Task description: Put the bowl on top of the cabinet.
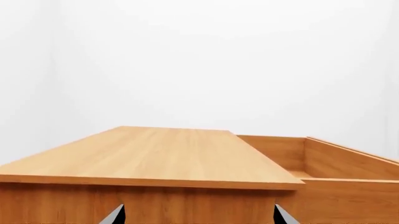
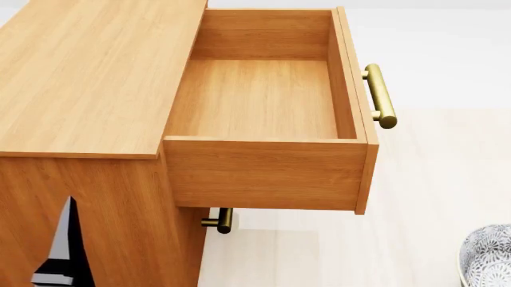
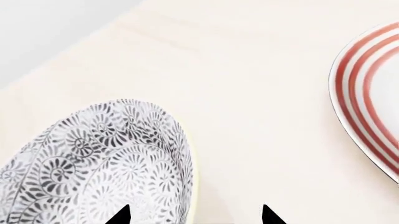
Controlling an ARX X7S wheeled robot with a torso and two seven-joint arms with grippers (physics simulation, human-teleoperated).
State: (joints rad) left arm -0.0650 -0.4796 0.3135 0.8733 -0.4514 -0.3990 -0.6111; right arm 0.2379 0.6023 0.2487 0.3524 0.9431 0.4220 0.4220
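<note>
The bowl (image 3: 106, 163), white with a dense dark floral pattern and a pale rim, sits on the pale floor; the head view catches it at the bottom right corner (image 2: 489, 258). My right gripper (image 3: 195, 217) is open and straddles the bowl's rim, one dark fingertip (image 3: 121, 215) over the patterned inside, the other over the floor. The orange-brown cabinet (image 2: 88, 72) fills the head view's left, its flat top bare. My left gripper (image 1: 198, 215) is open, close to the cabinet's side just under the top's edge (image 1: 149, 179), with nothing between its fingers.
The cabinet's top drawer (image 2: 264, 98) is pulled out and holds nothing; its brass bar handle (image 2: 380, 95) juts right. A lower handle (image 2: 219, 220) shows beneath it. A flat white plate with red rings (image 3: 367, 93) lies on the floor near the bowl.
</note>
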